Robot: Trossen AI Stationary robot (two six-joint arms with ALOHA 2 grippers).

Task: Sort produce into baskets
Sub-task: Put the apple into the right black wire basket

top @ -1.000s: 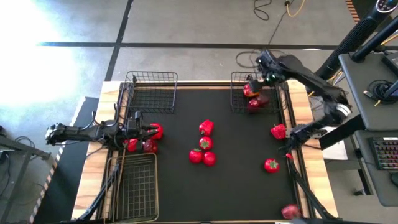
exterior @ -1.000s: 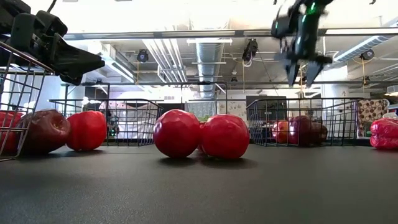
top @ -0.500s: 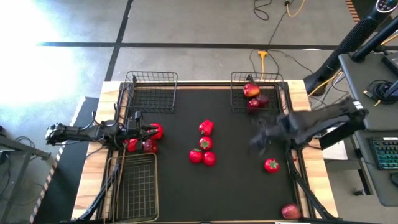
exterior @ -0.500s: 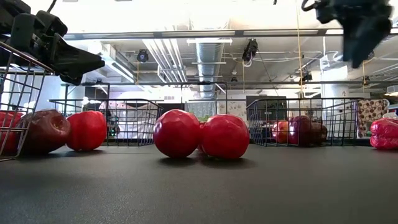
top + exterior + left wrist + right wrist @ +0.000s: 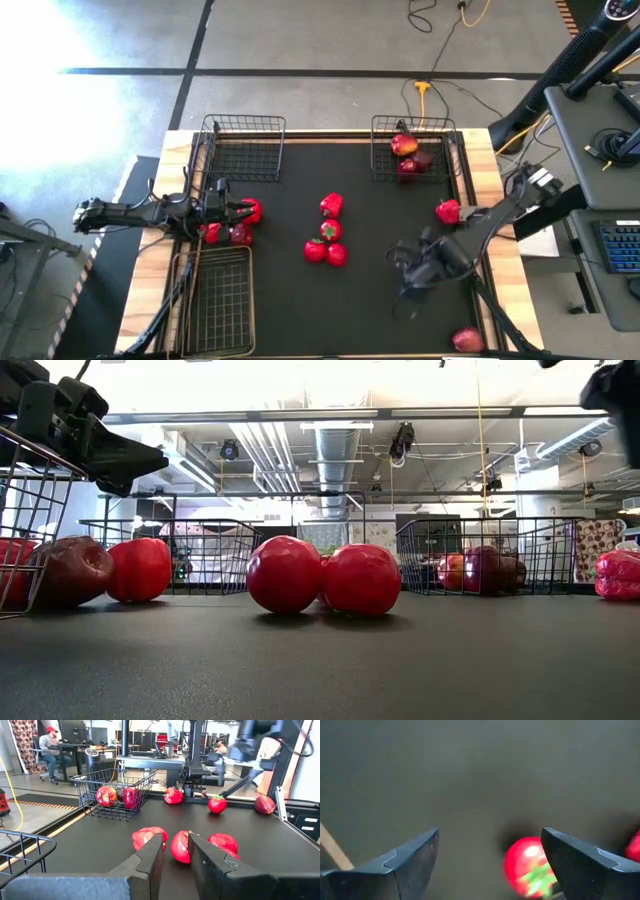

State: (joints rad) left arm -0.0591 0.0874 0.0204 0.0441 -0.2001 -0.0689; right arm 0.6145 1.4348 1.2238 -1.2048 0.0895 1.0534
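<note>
The right hand [image 5: 412,272] hangs over the right half of the black-topped bench [image 5: 380,310], its 2 dark fingers [image 5: 410,860] spread wide with nothing between them. In its wrist view a round red tomato with a green top [image 5: 527,867] lies on the mat below, just beside 1 finger.

The left hand [image 5: 243,210] rests at the bench's left edge, its fingers [image 5: 150,855] nearly together and empty, next to 3 red pieces of produce [image 5: 238,232].

A black wire-mesh basket at the far right corner [image 5: 447,150] holds a yellowish-red apple [image 5: 404,145] and a darker red apple [image 5: 416,163]. The matching basket at the far left [image 5: 245,150] and the longer wire basket at the near left [image 5: 220,300] hold nothing.

4 red items [image 5: 328,240] cluster mid-bench. A lumpy red bell pepper [image 5: 447,211] sits near the right edge, and a dark red apple [image 5: 466,340] lies at the near right corner.
</note>
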